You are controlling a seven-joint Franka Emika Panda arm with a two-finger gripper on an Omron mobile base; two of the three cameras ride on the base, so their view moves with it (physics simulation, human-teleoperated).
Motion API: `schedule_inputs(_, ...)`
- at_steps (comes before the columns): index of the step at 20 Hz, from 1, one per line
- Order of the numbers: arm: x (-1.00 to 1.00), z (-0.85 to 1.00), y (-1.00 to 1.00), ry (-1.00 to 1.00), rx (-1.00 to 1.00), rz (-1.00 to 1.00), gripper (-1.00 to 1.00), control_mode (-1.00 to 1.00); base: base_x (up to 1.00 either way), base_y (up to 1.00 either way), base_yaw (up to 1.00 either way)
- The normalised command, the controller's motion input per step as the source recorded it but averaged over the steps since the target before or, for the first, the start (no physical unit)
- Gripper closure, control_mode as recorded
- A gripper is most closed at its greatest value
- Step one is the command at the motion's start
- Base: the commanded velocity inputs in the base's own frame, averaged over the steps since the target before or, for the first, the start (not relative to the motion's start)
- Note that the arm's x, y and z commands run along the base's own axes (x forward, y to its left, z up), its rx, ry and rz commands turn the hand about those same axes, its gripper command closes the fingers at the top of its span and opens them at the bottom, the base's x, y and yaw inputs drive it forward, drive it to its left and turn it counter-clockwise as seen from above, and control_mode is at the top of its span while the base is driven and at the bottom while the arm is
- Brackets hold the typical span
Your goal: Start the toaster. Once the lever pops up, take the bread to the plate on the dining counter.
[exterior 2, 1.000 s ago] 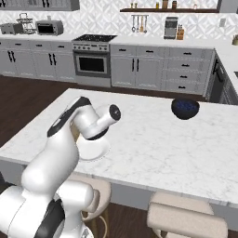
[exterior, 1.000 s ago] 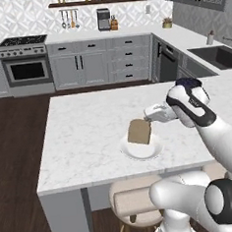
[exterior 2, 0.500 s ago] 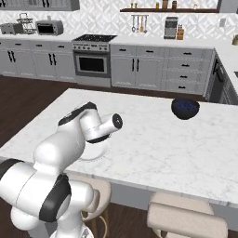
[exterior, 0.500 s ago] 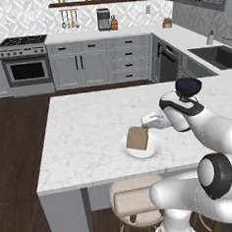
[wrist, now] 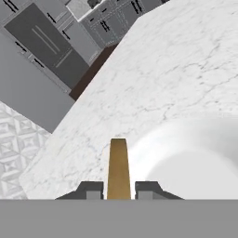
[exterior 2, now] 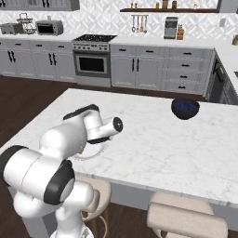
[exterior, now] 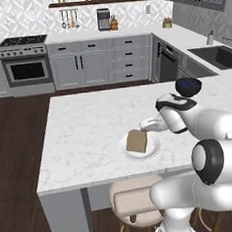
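The bread (wrist: 118,167) stands edge-on between the two finger tips of the claw (wrist: 118,189) in the hand view, the jaws closed most of the way onto its thin tan edge, so the slice is pinched and held. In the left base view the same slice (exterior: 137,141) hangs just off the claw's tip (exterior: 142,126), tilted, with its lower end over or on the plate (exterior: 154,150); whether it already touches the plate I cannot tell. The plate's white curve lies directly beyond and to one side of the fingers in the hand view (wrist: 195,158), with bare marble of the counter (wrist: 186,69) spreading out past it. Farther from the claw, on the same counter, sits a dark blue bowl (exterior 2: 185,108), well apart from the plate. Judging from this, the toaster part is done and the step in hand is the last one: setting the bread down on the plate. The next move calls for easing the slice down until it lies on the plate, then opening the jaws and drawing the claw back along the line of the slice, so the fingers do not drag it off the rim.
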Motion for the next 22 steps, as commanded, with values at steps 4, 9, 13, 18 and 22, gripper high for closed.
schedule_inputs(4,0.10,-0.12,-0.01,0.00,-0.02,0.00,1.00,-1.00,0.00,0.00,0.00)
schedule_inputs(9,0.13,-0.08,-0.03,0.00,-0.01,0.00,1.00,-1.00,0.00,0.00,0.00)
schedule_inputs(13,-0.01,-0.08,-0.02,0.00,-0.03,0.00,1.00,-1.00,0.00,0.00,0.00)
schedule_inputs(18,-0.07,-0.03,-0.01,-0.01,-0.05,0.00,-1.00,-1.00,0.00,0.00,0.00)
schedule_inputs(22,-0.12,0.00,-0.09,-0.04,-0.08,0.00,-1.00,-1.00,0.00,0.00,0.00)
